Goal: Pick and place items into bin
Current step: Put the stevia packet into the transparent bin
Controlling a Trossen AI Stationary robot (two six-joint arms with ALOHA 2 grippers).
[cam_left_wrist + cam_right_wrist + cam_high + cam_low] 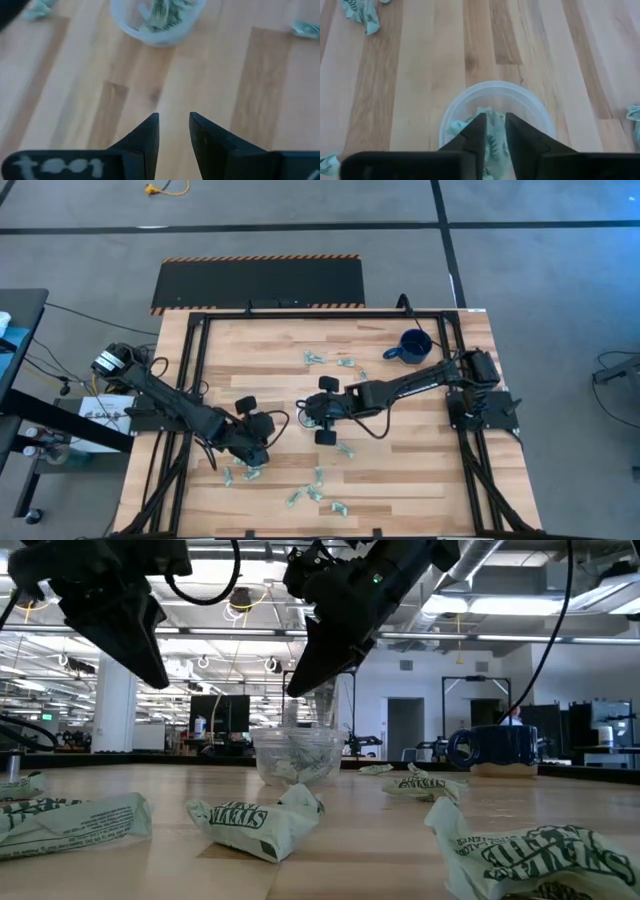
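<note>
Crinkled green-and-white items are lying closest to the low camera: one at the far left [70, 820], one in the middle [262, 822] and one at the right [535, 858], all resting on the wooden bench [380, 840]. Seen from above, more items are lying scattered along the near edge of the bench [318, 492] and in a smaller group near the far side [330, 361].

Left claw [258, 458] is hovering over the bench just beside a few of the near items [240, 474]; in its own wrist view its two fingers [145, 137] are standing a narrow gap apart with nothing between them, above bare wood.

At centre, the bin [297, 754], a clear round cup, is standing upright on the bench with several items already lying inside it [492, 132]. Right claw [318, 418] is hanging directly over the bin; its fingers [476, 132] are showing only a slim gap between them, and whether anything is sitting in that gap cannot be told, since the green pieces visible there are blending with those in the cup below.

Farther right, a dark blue mug [412, 346] is standing near the far corner of the bench, well apart from both claws.
</note>
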